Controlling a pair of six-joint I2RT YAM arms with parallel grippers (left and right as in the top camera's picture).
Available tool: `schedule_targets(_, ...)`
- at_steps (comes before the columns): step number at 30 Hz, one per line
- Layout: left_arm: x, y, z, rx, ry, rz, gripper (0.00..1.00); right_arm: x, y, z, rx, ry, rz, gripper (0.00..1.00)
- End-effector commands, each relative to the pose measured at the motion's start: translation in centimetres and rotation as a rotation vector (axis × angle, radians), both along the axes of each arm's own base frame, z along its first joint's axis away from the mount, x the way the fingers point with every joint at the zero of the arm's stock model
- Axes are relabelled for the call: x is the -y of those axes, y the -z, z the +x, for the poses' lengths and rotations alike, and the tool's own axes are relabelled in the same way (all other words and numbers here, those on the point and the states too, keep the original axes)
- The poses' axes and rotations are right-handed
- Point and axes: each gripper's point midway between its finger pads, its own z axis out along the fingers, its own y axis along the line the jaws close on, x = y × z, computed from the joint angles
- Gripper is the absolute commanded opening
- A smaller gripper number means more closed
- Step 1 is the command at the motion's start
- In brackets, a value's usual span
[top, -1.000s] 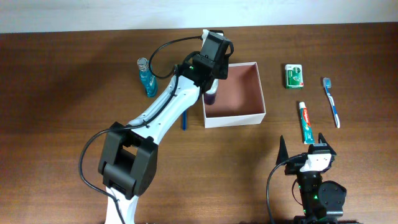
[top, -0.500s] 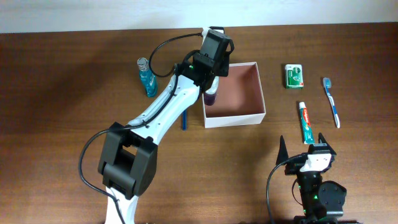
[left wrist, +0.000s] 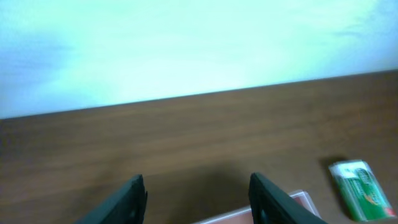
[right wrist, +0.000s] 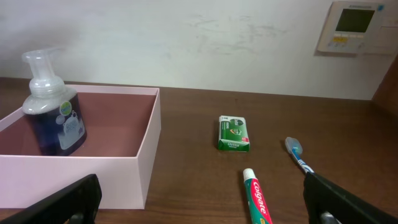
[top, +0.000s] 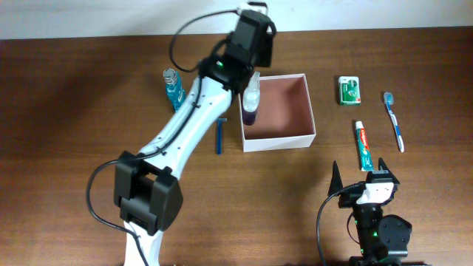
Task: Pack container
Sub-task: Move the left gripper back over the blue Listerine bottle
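Observation:
The container (top: 297,137), a white-walled square box with a pinkish-brown inside, sits mid-table. A dark purple pump bottle (top: 250,102) stands upright inside it against the left wall, also seen in the right wrist view as the bottle (right wrist: 53,112) in the container (right wrist: 81,180). My left gripper (top: 251,41) hovers above the box's far left side, clear of the bottle. In its wrist view the left gripper (left wrist: 199,199) is open with nothing between its fingers. My right gripper (top: 362,174) rests open near the front edge, and in its own view the right gripper (right wrist: 205,211) is empty.
A blue liquid bottle (top: 174,90) stands left of the box and a blue razor (top: 219,137) lies beside its left wall. To the right lie a green packet (top: 349,89), a toothpaste tube (top: 361,145) and a toothbrush (top: 393,120).
My left gripper has opened, let go of the purple bottle and lifted up and back from it. The bottle stays standing in the container. The right arm has not moved.

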Motion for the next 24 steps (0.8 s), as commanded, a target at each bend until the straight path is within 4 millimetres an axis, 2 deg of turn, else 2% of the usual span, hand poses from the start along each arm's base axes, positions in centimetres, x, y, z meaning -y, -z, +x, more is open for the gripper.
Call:
schedule_targets(1, -5.5, -3.6, 1.4, 0.054, -0.141, 0.059, 0.56, -0.3, 0.1, 0.0, 0.001, -0.014, -0.003, 0.99)
schedule_targets(6, -10.9, -3.8, 0.2, -0.057, -0.181, 0.164, 0.56, -0.3, 0.1, 0.0, 0.001, -0.014, -0.003, 0.99)
schedule_targets(7, -11.9, -3.4, -0.3, -0.094, -0.188, 0.178, 0.61, -0.3, 0.1, 0.0, 0.001, -0.014, -0.003, 0.99)
schedule_targets(10, -13.7, -1.5, -1.8, -0.216, -0.174, 0.191, 0.70, -0.3, 0.1, 0.0, 0.001, -0.014, -0.003, 0.99)
schedule_targets(13, -15.1, 0.1, -3.1, -0.316, -0.164, 0.190, 0.76, -0.3, 0.1, 0.0, 0.001, -0.014, -0.003, 0.99)
schedule_targets(24, -21.1, 1.3, -3.3, -0.397, -0.257, 0.207, 0.75, -0.3, 0.1, 0.0, 0.001, -0.014, -0.003, 0.99)
